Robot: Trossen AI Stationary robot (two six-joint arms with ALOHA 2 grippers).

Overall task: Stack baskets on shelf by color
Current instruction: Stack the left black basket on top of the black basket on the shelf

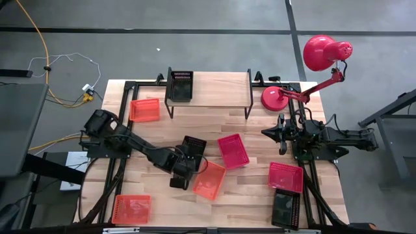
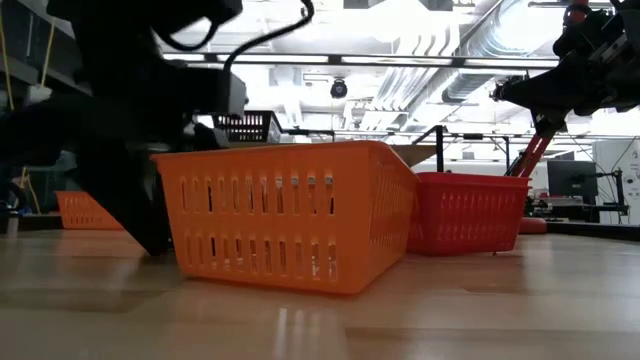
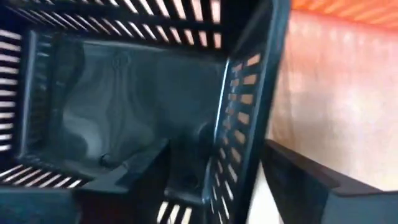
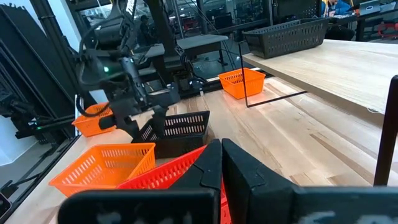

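Note:
A black basket (image 1: 194, 149) sits on the table in front of the shelf (image 1: 214, 97). My left gripper (image 1: 185, 162) hangs over its near end, open and pointing steeply down. In the left wrist view one finger (image 3: 146, 168) is inside the basket and the other (image 3: 305, 180) outside its slotted wall (image 3: 249, 118). A second black basket (image 1: 181, 84) stands on the shelf's left end. Orange baskets (image 1: 209, 180) (image 1: 144, 109) (image 1: 131, 209), red ones (image 1: 233, 151) (image 1: 286, 177) and another black one (image 1: 286, 208) lie about the table. My right gripper (image 1: 266, 132) waits shut at the right. My left gripper straddles the black basket's wall (image 3: 239, 143) from above, one finger inside the basket and one outside. Whether either finger touches the wall I cannot tell. The basket rests on the table.
A red desk lamp (image 1: 325, 55) stands at the far right corner beside the shelf. The middle and right of the shelf top (image 1: 221, 88) are bare wood. The orange basket (image 2: 290, 215) and a red one (image 2: 465, 210) lie close to the left gripper.

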